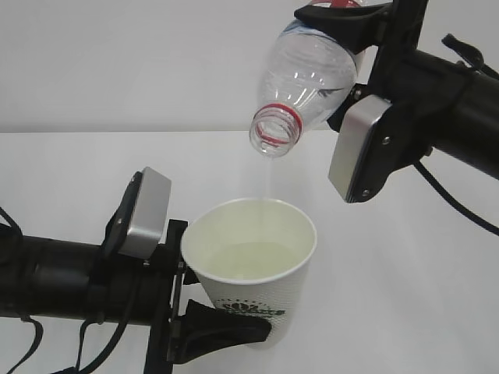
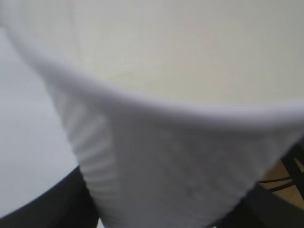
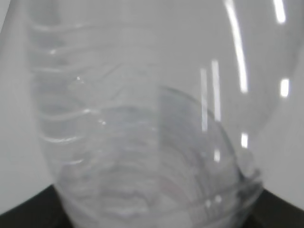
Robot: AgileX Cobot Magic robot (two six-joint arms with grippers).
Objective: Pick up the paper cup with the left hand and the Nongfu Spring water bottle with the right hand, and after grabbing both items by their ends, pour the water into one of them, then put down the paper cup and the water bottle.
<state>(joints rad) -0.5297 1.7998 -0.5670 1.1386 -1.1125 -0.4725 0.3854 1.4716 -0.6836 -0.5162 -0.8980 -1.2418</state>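
Nearest me, the left hand (image 1: 204, 321) is clamped low on the cup (image 1: 253, 261), at about seven o'clock on the table (image 1: 405, 296), holding it off the surface with its mouth tipped slightly toward me. The left wrist view shows the cup's ribbed white wall, blurred. Pale water (image 1: 251, 259) already lies in the cup's bottom. Above and behind, at one o'clock, the right hand (image 1: 339, 19) grips the bottle (image 1: 308, 82) by its body, neck slanting down toward seven o'clock, the open mouth just over the cup. A thin stream falls from it into the cup. So both pickups are done and the pour is under way, I judge; setting both things down remains.
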